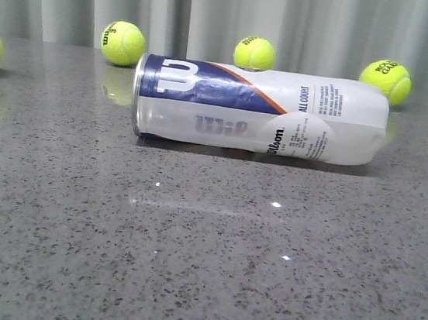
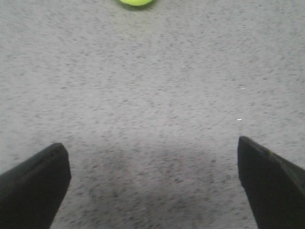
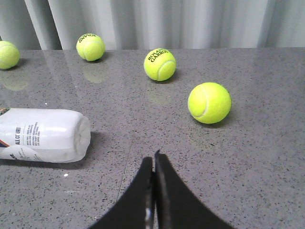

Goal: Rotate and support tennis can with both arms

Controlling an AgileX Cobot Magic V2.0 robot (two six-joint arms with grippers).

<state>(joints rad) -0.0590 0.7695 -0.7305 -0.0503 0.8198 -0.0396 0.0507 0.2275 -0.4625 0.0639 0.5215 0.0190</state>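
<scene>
The tennis can point(image 1: 259, 109) lies on its side across the middle of the grey table, navy band with white W at its left end, white label toward the right. Its right end shows in the right wrist view point(image 3: 45, 135). Neither gripper shows in the front view. My left gripper point(image 2: 153, 157) is open and empty, its black fingers point(image 2: 33, 188) wide apart over bare table. My right gripper point(image 3: 154, 160) is shut and empty, its tips well above the table, a little apart from the can's right end.
Several yellow-green tennis balls stand along the back of the table point(image 1: 201, 268): one behind the can's left end point(image 1: 123, 43), one behind its middle point(image 1: 254, 53), one at back right point(image 1: 386, 79). Another ball point(image 3: 209, 102) lies ahead of the right gripper. A grey curtain closes the back.
</scene>
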